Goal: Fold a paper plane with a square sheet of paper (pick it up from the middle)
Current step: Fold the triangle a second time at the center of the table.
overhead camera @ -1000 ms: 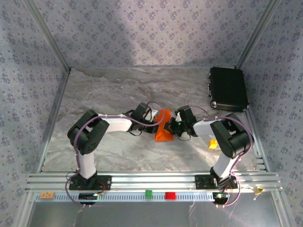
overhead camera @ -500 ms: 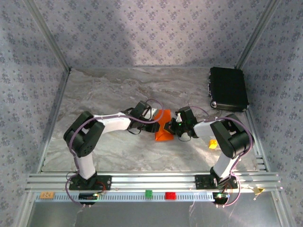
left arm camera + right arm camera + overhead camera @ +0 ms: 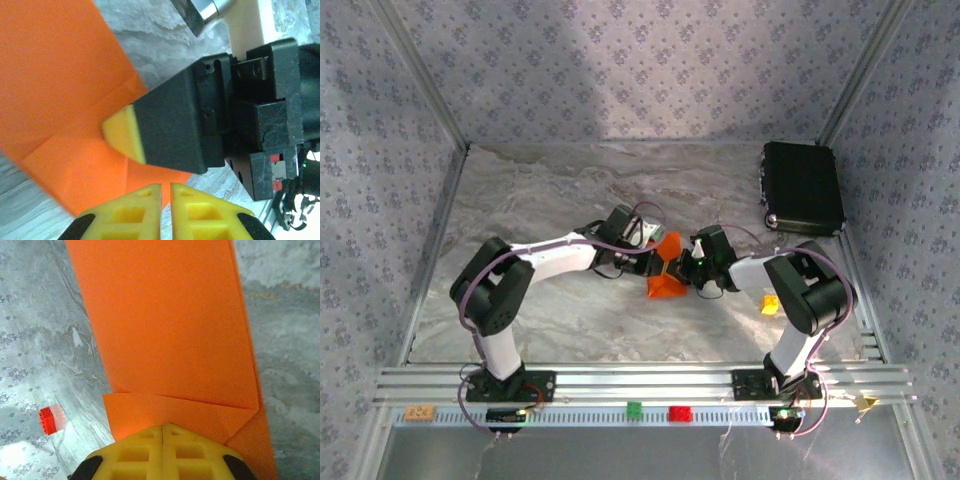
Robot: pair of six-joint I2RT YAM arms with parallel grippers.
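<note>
Near right, a yellow block [image 3: 770,304] lies beside the right arm, clear of the work. Mid-table the paper [image 3: 665,272] sits part-folded between both claws, a flap turned over on the right claw's side. Right claw [image 3: 163,432]: fingers pressed together, tips down on that flap, pinning it; whether a layer is nipped we cannot tell. Left claw [image 3: 165,192]: fingers almost meeting, a thin slit between, at the paper's left edge. We judge a crease is being set. Best done with the right as anchor and the left pressing low along the fold, never tugging. Far right, the black box [image 3: 803,187] stands well apart.
</note>
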